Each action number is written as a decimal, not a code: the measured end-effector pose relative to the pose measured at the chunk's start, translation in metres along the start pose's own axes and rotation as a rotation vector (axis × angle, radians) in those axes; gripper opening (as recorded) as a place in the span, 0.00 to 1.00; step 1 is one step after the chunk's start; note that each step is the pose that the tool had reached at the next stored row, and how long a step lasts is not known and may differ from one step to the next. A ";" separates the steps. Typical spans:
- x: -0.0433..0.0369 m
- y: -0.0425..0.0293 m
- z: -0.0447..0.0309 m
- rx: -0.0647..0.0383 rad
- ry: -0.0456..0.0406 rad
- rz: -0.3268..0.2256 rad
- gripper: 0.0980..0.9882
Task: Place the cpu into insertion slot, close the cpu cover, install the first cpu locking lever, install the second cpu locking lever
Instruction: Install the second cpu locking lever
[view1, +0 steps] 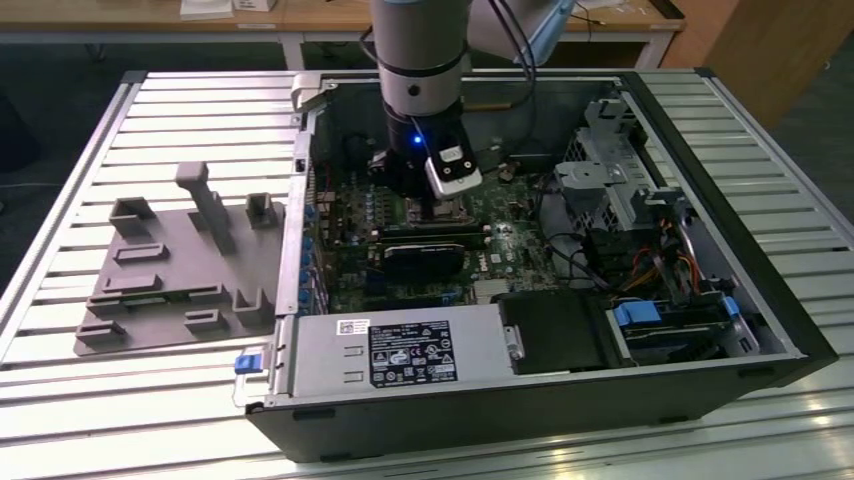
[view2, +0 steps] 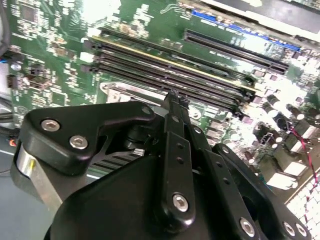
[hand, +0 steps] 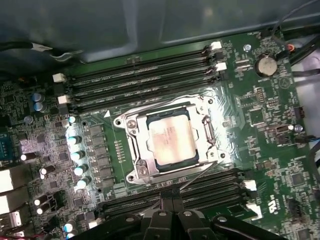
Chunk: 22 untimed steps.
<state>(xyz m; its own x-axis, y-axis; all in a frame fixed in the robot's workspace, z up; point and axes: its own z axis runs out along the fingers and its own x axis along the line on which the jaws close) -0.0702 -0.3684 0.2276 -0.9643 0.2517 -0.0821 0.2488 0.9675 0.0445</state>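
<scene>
Inside the open computer case (view1: 534, 330), exterior view: the arm stands upright over the motherboard (view1: 400, 270), its gripper (view1: 430, 208) low above the socket area, which the wrist body hides. A grey moulded fixture tray (view1: 174, 270) lies on the slatted table (view1: 80, 130), at the exterior view's left of the case.

Second wrist view: the gripper's black fingers (view2: 172, 107) look pressed together, with nothing seen between them; tips hang just above the long memory slots (view2: 170, 65). Linkage blocks most of the board beneath.

First wrist view: the cpu (hand: 172, 139) sits flat in the insertion slot (hand: 142, 147), silver top showing through the window of the cpu cover (hand: 207, 131), which appears folded down over it. One thin locking lever (hand: 197, 175) slants out from the socket corner, seemingly unlatched. The other lever is hard to make out.

Judgement: chip placed, cover down; levers left.
</scene>
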 end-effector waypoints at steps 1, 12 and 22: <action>0.0005 -0.0006 0.0011 -0.002 0.0004 0.000 0.00; 0.0014 -0.0042 0.0043 -0.027 0.0053 0.002 0.00; 0.0015 -0.0109 0.0108 -0.068 0.0153 0.006 0.00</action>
<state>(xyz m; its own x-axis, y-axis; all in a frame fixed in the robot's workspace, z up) -0.0734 -0.3783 0.2162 -0.9641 0.2570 -0.0664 0.2486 0.9620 0.1130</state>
